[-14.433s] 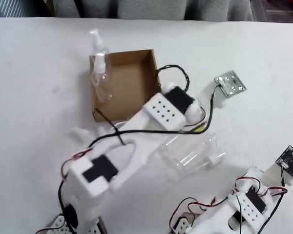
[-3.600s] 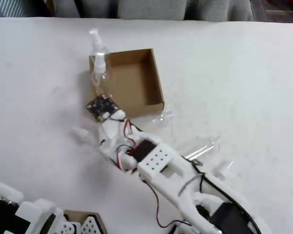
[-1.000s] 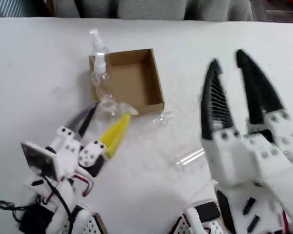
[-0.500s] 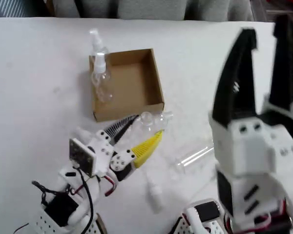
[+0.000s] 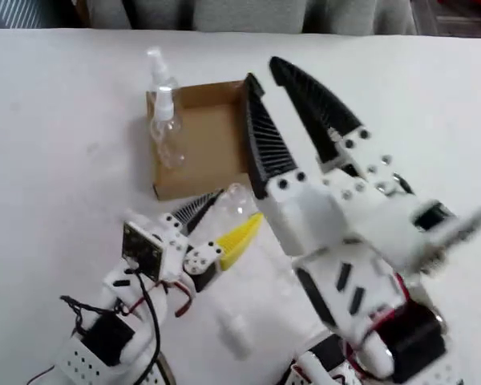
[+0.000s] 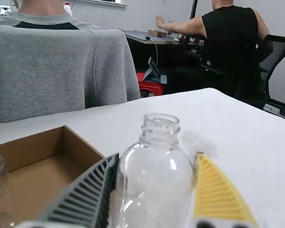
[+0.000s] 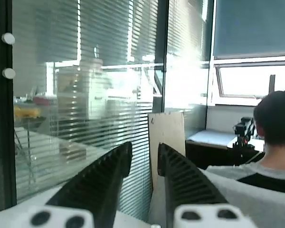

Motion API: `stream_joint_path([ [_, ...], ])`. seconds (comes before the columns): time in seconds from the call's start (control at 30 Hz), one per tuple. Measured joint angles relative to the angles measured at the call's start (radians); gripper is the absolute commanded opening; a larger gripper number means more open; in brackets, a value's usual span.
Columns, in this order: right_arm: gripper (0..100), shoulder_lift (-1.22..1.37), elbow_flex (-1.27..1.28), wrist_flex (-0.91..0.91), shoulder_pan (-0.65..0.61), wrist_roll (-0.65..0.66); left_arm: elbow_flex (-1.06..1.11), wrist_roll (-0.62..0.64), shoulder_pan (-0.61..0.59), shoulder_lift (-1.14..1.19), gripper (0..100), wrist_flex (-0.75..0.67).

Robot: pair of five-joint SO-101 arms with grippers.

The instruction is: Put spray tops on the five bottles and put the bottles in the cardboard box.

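Note:
My left gripper point(image 5: 234, 207), with one yellow and one grey ribbed finger, is shut on a clear bottle point(image 5: 239, 198) just in front of the cardboard box point(image 5: 200, 91). In the left wrist view the bottle point(image 6: 154, 185) stands upright in the gripper point(image 6: 156, 159), its neck bare and without a top, and the box point(image 6: 42, 161) lies beyond it. My right gripper point(image 5: 262, 70) is raised high over the box's right side, its black fingers apart with nothing between them. The right wrist view has that gripper point(image 7: 144, 145) pointing at window blinds.
A capped spray bottle point(image 5: 163, 124) stands at the box's left wall and another point(image 5: 156, 68) just behind it. A small white spray top point(image 5: 234, 333) lies on the table near the front. The raised right arm hides the table to the right of the box.
The right arm has swung left, its fingers now over the box's right side. The left gripper, shut on the bottle, has barely moved.

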Motion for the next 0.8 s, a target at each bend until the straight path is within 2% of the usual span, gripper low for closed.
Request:
stream_joint_path([
  [0.23, 6.6, -0.012, 0.21, -0.195, -0.008, 0.0, 0.0, 0.0, -0.049, 0.0, 2, -0.015],
  [0.4, 6.6, 0.003, 0.227, -0.261, -0.009, 0.0, 0.031, 0.0, -0.051, 0.0, 2, -0.021],
  [0.53, 6.6, 0.057, 0.227, -0.341, -0.009, 0.0, 0.072, 0.0, -0.051, 0.0, 2, -0.086],
  [0.8, 6.6, 0.133, 0.229, -0.35, -0.011, 0.0, 0.08, 0.0, -0.051, 0.0, 2, -0.135],
])
